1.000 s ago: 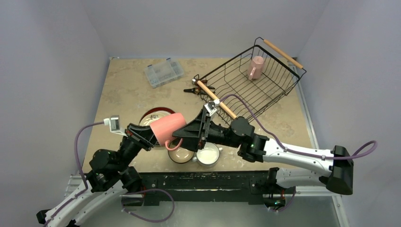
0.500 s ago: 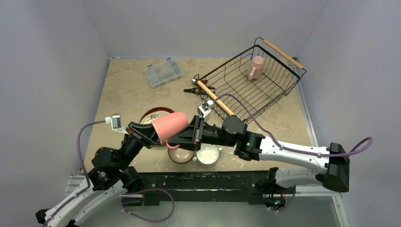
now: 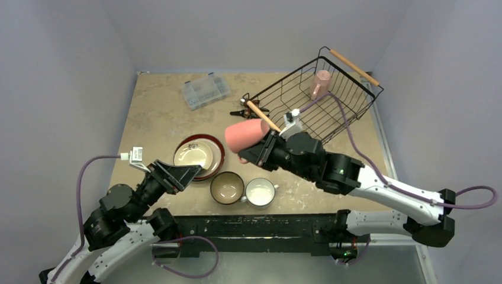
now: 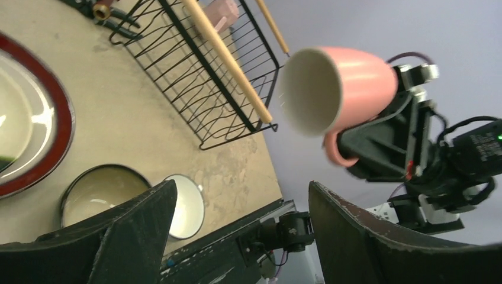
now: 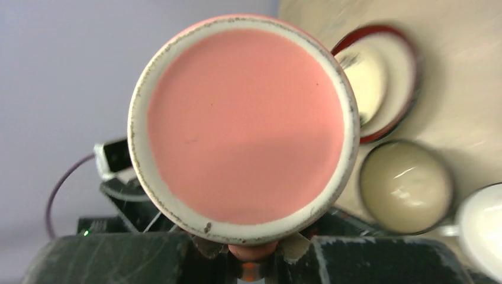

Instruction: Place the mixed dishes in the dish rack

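My right gripper point(image 3: 250, 155) is shut on the handle of a pink mug point(image 3: 244, 135) and holds it on its side above the table, just left of the dish rack point(image 3: 331, 112). In the right wrist view the mug's base point(image 5: 244, 127) fills the frame, with the handle pinched in my right gripper point(image 5: 258, 254). My left gripper point(image 3: 180, 176) stands open and empty over the near table, apart from the mug point(image 4: 331, 89). A second pink mug point(image 3: 320, 84) stands in the rack. On the table sit a cream plate point(image 3: 193, 155) on the red-rimmed plate point(image 3: 216, 158), a brown bowl point(image 3: 227, 187) and a white cup point(image 3: 260, 193).
A clear compartment box point(image 3: 205, 90) lies at the back left. A small black-and-red hand tool point(image 3: 244, 109) lies against the rack's near wooden handle point(image 3: 263, 116). Grey walls close in on three sides of the table.
My left gripper let go of the pink mug, opened and drew back to the left. My right gripper closed on the mug's handle and carried it up and right toward the rack.
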### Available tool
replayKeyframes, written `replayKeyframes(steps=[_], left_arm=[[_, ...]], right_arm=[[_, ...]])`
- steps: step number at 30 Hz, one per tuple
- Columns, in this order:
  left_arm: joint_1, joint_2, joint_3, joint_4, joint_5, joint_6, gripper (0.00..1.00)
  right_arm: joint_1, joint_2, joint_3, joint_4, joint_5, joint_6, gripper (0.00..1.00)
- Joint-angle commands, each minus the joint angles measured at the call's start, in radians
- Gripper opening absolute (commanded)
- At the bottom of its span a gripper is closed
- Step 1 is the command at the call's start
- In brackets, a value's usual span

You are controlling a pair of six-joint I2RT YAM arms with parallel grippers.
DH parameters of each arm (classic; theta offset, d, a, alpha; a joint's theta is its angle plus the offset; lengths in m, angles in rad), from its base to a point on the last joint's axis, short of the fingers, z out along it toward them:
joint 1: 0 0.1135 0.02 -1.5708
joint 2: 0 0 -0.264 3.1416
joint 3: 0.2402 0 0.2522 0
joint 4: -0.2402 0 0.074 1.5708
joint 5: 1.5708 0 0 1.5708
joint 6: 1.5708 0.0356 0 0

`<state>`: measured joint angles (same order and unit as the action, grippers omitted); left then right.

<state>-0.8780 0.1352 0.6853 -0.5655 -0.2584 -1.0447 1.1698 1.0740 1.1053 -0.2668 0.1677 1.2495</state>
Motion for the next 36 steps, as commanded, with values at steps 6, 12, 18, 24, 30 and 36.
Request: replayKeyframes(steps=[6,12,18,24,30,36], left_arm=[[-0.004,-0.129,0.058,-0.345,-0.082,-0.05,0.89],[-0.003,-0.103,0.085,-0.394,-0.055,-0.035,0.91],[-0.004,-0.04,0.124,-0.444,-0.011,-0.02,0.9],[-0.004,-0.029,0.131,-0.48,0.017,-0.022,0.91],[-0.003,-0.056,0.11,-0.492,0.01,-0.039,0.9],[-0.004,-0.055,0.108,-0.501,0.01,-0.033,0.91]], right_arm=[[-0.077,0.022,0.326,-0.575,0.917,-0.507,0.0],[-0.278,0.074,0.297,-0.404,0.971,-0.771,0.0],[-0.555,0.223,0.281,-0.294,0.84,-0.861,0.0],[-0.769,0.416,0.321,-0.232,0.691,-0.869,0.0],[-0.893,0.624,0.404,-0.214,0.579,-0.869,0.0],[-1.001,0.687,0.41,-0.144,0.475,-0.858,0.0]])
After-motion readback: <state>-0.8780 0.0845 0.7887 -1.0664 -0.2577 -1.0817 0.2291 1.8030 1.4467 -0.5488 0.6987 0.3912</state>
